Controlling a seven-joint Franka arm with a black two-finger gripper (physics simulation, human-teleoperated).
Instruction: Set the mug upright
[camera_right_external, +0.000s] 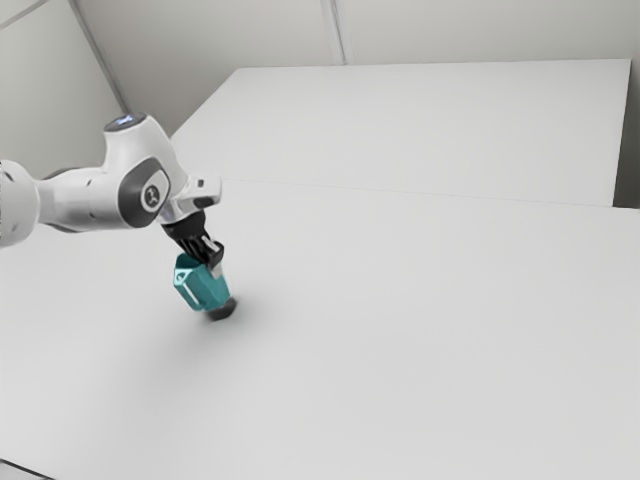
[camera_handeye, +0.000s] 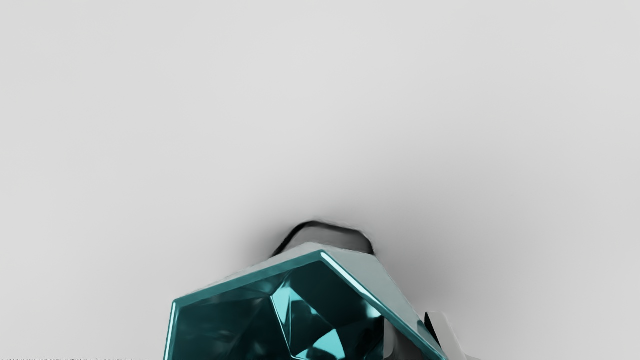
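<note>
Currently a teal faceted mug (camera_right_external: 203, 284) hangs aslant just below the black two-finger pincer (camera_right_external: 215, 266), mouth turned up toward the wrist camera, dark base (camera_right_external: 222, 309) lower and beyond the tips. Pincer looks closed on the mug's wall: one finger inside the mouth, the other (camera_handeye: 446, 334) against the outside, parted only by the wall. Cannot tell whether the base touches the white bench (camera_right_external: 400, 340) beneath.

Step in hand, as judged: rolling the mug out of its lean. Best done by slow wrist turn, wall grip kept firm, lowering until the base sits flat. Off-centre hold may let it pivot; smooth facets could slip. Open gently, then withdraw straight along the wall.
</note>
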